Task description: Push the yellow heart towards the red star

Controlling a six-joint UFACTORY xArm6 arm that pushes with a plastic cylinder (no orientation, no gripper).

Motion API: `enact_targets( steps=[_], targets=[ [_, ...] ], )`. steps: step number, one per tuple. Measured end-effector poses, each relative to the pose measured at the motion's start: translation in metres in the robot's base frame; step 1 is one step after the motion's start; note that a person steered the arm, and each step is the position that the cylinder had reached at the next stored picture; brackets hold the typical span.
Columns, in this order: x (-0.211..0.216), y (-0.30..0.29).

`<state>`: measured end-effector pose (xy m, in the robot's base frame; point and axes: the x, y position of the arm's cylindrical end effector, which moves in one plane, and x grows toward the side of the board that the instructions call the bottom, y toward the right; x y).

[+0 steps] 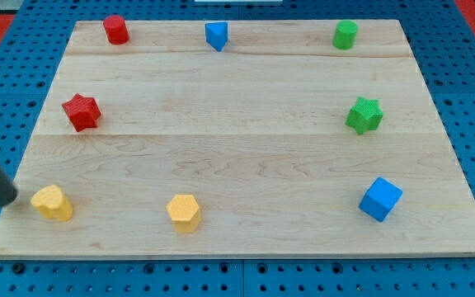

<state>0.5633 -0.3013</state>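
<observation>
The yellow heart (52,202) lies near the board's bottom left corner. The red star (81,111) lies above it, at the left side of the board. My rod comes in from the view's left edge and my tip (10,198) sits just left of the yellow heart, a small gap apart from it.
A wooden board (246,148) lies on a blue pegboard. On it are a red cylinder (115,29), a blue block (217,35), a green cylinder (345,35), a green star (364,115), a blue cube (380,199) and a yellow hexagon block (184,212).
</observation>
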Motion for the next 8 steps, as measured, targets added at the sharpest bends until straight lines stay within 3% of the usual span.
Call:
enact_targets(
  steps=[1,2,3,4,5,7,8],
  targets=[
    [0.012,-0.002],
    [0.023,0.056],
    [0.002,0.083],
    [-0.041,0.080],
    [-0.040,0.052],
    [-0.088,0.055],
    [-0.089,0.044]
  ],
)
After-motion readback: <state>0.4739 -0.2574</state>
